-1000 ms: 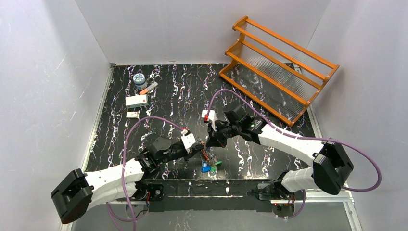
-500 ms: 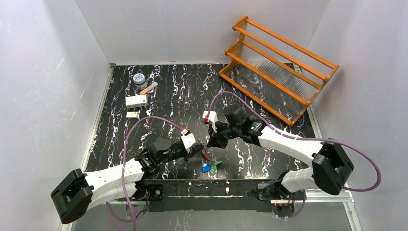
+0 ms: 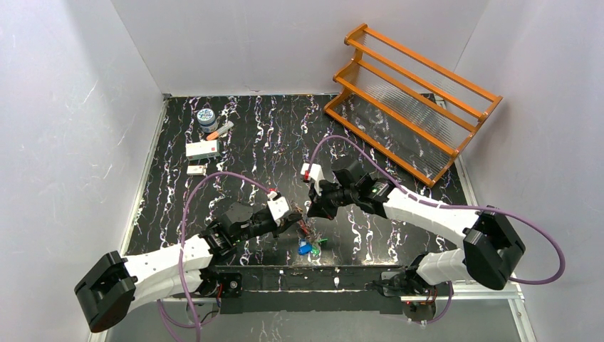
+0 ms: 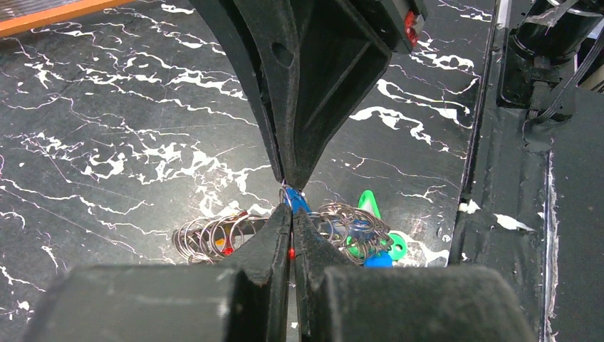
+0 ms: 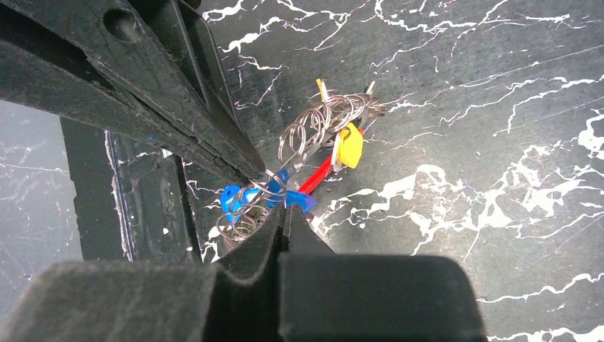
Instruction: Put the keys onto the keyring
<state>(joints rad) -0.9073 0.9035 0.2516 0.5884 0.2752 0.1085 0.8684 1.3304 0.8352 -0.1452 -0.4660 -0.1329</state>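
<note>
Step in hand, as I judge it: threading. Both hands meet over the keyring [image 3: 308, 232], which is held up above the black marbled worktop [image 3: 249, 142] at lower centre of the overhead frame, close to the near edge.

Left hand [image 4: 292, 214]: fingers all but shut, tips pinched at the wire where a blue tag [image 4: 296, 202] sits. Right hand [image 5: 285, 208]: closed tight, with blue plastic showing on either side of its tips and a wire loop crossing them. Whether that blue piece is a key head or a tag, I cannot tell. No loose key can be made out anywhere.

Orientation: in the left wrist view the bunch lies across the frame, with bare wire coils at the left and a green tag [image 4: 367, 204] at the right. In the right wrist view its long axis runs from lower left to upper right, ending by a yellow tag [image 5: 349, 147].

Next move, my judgement: one hand holds the wire firm while the other works the piece along the coil. That calls for small, slow rotation. The wire is springy and could snap out of either pinch.
</note>
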